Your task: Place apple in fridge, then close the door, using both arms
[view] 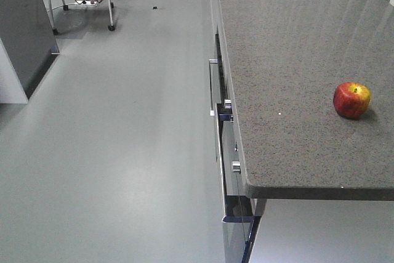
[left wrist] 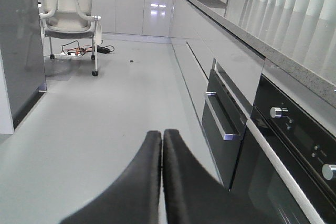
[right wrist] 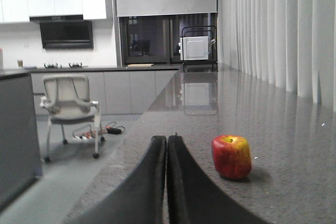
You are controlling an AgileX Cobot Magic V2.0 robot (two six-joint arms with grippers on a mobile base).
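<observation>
Right pincer (right wrist: 167, 140): tips pressed together, empty; low over the counter (right wrist: 294, 145), apple (right wrist: 231, 157) near on its right, apart.
Left pincer (left wrist: 162, 134): pinched empty too; out over the floor (left wrist: 105, 119) beside the drawers (left wrist: 223, 119).
Apple: resting on the counter, untouched.
Progress: nothing done yet, I reckon; pick-up, fridge and door all remain.

The right pincer (right wrist: 167, 139) sits low in the middle of the view, its two black fingers pressed together over the speckled grey counter (right wrist: 294, 145). The apple (right wrist: 231, 156) stands upright on the counter just right of the fingertips, apart from them. A pale wheeled chair (right wrist: 68, 100) stands on the floor at left, and white curtains (right wrist: 273, 30) hang along the right.
</observation>
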